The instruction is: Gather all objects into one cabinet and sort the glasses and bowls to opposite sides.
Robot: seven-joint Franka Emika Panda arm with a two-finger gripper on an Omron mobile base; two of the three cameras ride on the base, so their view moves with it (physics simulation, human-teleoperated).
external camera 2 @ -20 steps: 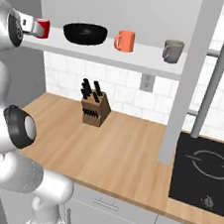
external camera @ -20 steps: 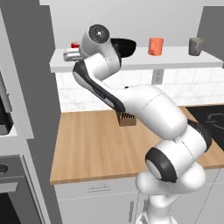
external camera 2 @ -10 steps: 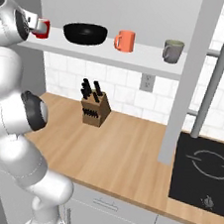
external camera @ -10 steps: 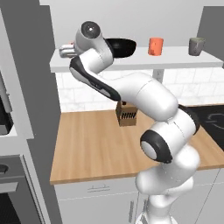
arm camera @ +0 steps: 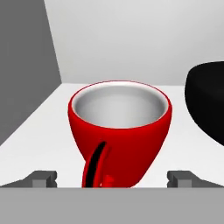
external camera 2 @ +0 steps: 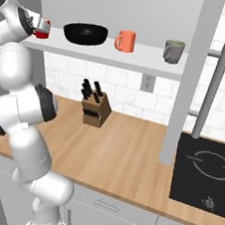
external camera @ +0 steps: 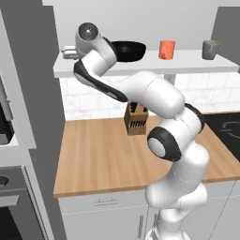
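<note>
Pincer wide open now, moved in around red cup at shelf end; ready to grab.

Glossy white arm of rounded, bulbous segments, dark grey-black joint bands and round dark caps at elbow and shoulder. Silver-grey disc cap on wrist end. Small dark grey square fingertips. No cables, markings visible.

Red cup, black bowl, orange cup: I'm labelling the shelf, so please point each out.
red cup [arm camera: 120, 131]: hand view, front of its outer wall.
black bowl [external camera 2: 85, 34]: right base view, its side.
orange cup [external camera 2: 125, 41]: right base view, its body.
</note>
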